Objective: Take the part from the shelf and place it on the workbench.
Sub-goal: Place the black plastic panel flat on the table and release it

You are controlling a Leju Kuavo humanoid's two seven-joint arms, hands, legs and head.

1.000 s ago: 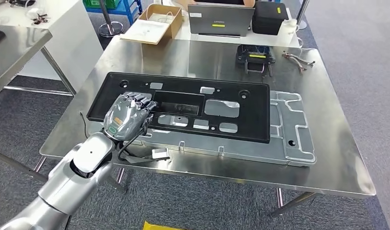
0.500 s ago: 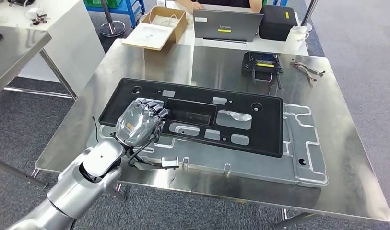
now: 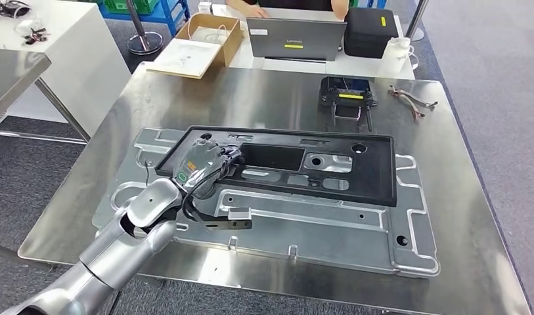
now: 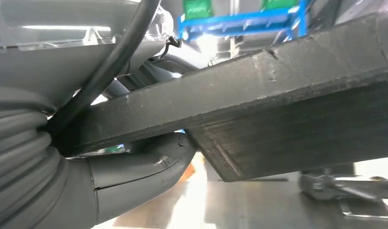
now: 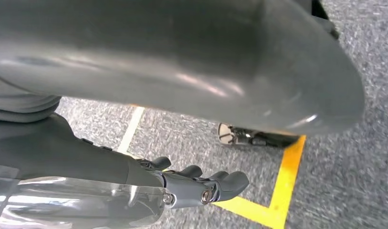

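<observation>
part: one black plastic panel (image 3: 316, 164), long and flat with cut-outs, over the grey metal fixture plate (image 3: 330, 230) on the bench (image 3: 264, 92)
part attitude: far long edge looks down on the plate; near-left end is carried by the hand. Left wrist view shows its underside (image 4: 287, 119) clear of the bench, so that end is tilted up, not seated
long axis: runs left-right across the bench, roughly parallel to the plate's long side
left hand: (image 3: 201, 165) grips the panel's left end, fingers (image 3: 228, 156) curled over the top through a cut-out, thumb (image 4: 149, 164) under the edge
right hand: (image 5: 192, 183) hangs at the robot's side over the floor, fingers loosely apart, holding nothing
key relation: panel extends rightward from the left hand, so its whole length is cantilevered off one end grip; left hand is the only one near, right is well away
next move (judgement): tilt the panel further up, keeping hold of it; watch for the panel skewing off the plate outline
progress (judgement): being tilted up, not let go
counts: 1 panel, 1 fixture plate, 1 laptop (image 3: 297, 39), 1 cardboard box (image 3: 205, 36), 1 black case (image 3: 371, 31), 1 small black device (image 3: 346, 95), 1 cable bundle (image 3: 414, 102)
person: hands at the far table behind the laptop
</observation>
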